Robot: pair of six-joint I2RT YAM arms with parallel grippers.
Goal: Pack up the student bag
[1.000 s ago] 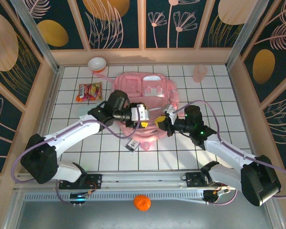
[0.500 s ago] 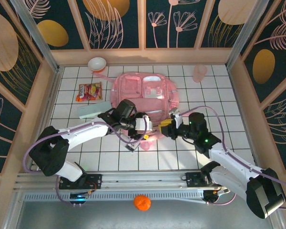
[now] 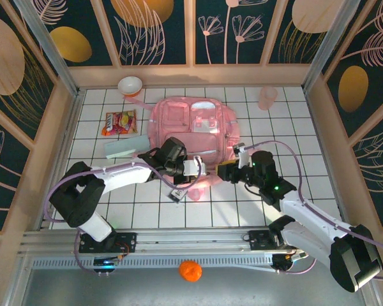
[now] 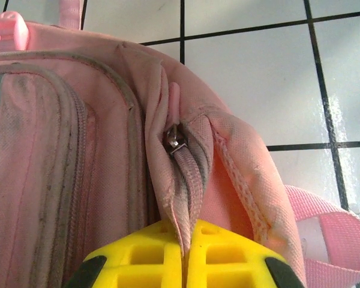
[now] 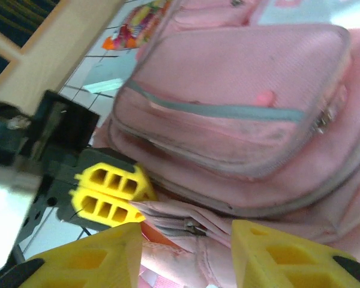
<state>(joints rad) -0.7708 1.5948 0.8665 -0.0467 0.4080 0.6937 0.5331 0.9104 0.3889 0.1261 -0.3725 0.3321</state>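
The student bag (image 3: 191,124), a big soft pink backpack, lies flat mid-table with its zipped pockets facing up. At its near edge my left gripper (image 3: 195,169) is shut on a fold of the pink fabric (image 4: 186,198) beside the zipper, just below the metal zipper slider (image 4: 176,143). In the right wrist view the left gripper's yellow fingers (image 5: 108,192) pinch that same fold. My right gripper (image 3: 226,171) is open just to the right of it. Its fingers (image 5: 258,252) stand either side of the zipper slider (image 5: 192,227) without touching the student bag (image 5: 240,108).
A snack packet (image 3: 119,121) and a pale teal box (image 3: 124,148) lie left of the bag. A white bowl (image 3: 129,85) sits back left, a translucent pink cup (image 3: 267,97) back right. A small tag (image 3: 179,193) lies by the bag's near edge. An orange ball (image 3: 190,270) rests beyond the front rail.
My left gripper came down to the bag's near edge and shut on the fabric by the zipper. My right gripper, shut a second ago, opened and drew back slightly.
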